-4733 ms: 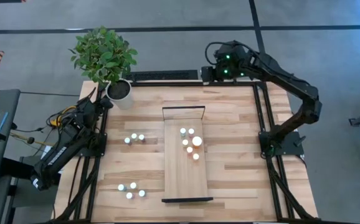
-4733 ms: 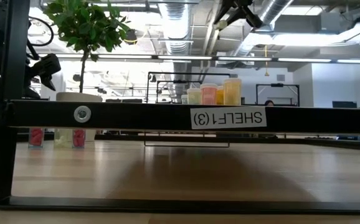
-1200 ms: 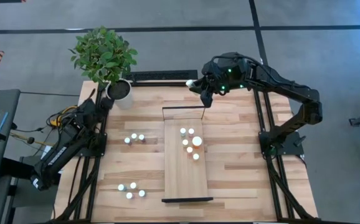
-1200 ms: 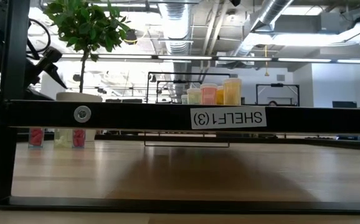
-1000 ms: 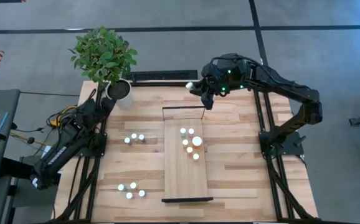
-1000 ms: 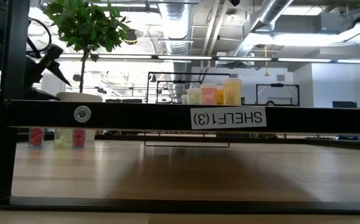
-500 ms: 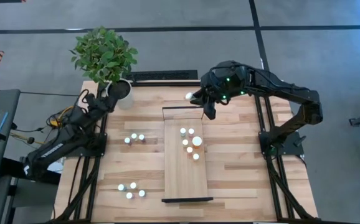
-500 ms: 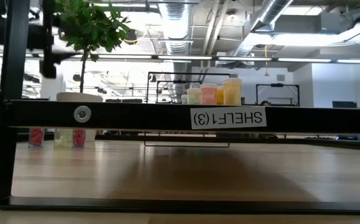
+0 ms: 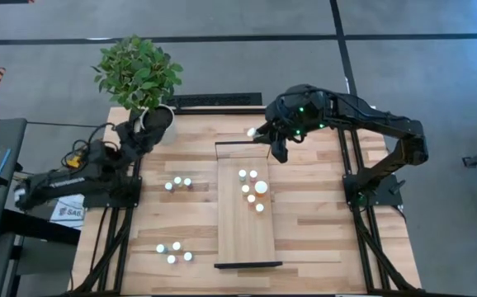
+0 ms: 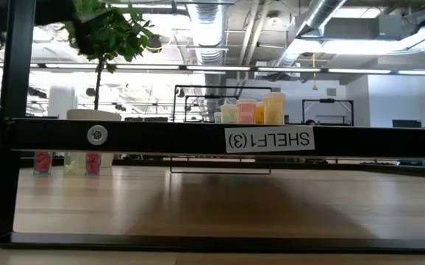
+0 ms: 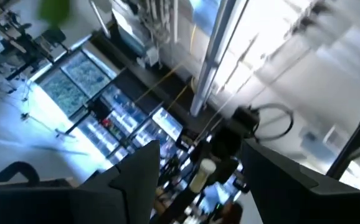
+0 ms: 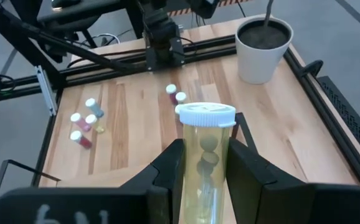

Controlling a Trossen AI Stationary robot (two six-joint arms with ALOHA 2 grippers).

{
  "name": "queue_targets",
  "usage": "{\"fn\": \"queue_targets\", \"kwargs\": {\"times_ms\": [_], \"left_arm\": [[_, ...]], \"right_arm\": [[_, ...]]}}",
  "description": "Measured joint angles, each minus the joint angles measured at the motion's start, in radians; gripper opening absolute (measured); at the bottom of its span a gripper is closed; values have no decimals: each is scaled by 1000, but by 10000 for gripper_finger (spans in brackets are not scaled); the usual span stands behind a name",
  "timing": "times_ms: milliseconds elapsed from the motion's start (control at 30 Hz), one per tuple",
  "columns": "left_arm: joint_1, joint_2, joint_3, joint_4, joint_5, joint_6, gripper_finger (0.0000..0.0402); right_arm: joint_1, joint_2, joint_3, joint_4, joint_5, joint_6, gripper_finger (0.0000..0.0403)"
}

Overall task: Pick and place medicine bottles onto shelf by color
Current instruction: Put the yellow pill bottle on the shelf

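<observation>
Medicine bottles: six on the shelf (image 9: 244, 227), one yellowish bottle (image 12: 205, 163) (white-capped) pinched in the right tool (image 12: 206, 163).

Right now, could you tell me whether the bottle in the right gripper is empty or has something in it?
It has something in it: the right wrist view shows round tablets through the clear yellowish wall of the bottle, below its white cap, with the right gripper shut on it.

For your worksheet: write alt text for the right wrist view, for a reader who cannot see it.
The right gripper holds a yellowish medicine bottle with a white cap above the wooden table. Beyond it stand small bottles in loose groups and a white plant pot near a corner.
</observation>
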Motion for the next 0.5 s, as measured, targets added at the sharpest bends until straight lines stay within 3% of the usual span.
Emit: {"fn": "queue_targets", "kwargs": {"times_ms": [133, 333, 500], "left_arm": [[-69, 187, 124, 0, 9, 118, 210], [-116, 431, 322, -17, 124, 309, 210], [-121, 618, 441, -8, 144, 318, 210]], "right_arm": [[0, -3, 1, -21, -1, 0, 113], [2, -5, 62, -176, -1, 0, 113], [22, -3, 104, -287, -48, 24, 113]]}}
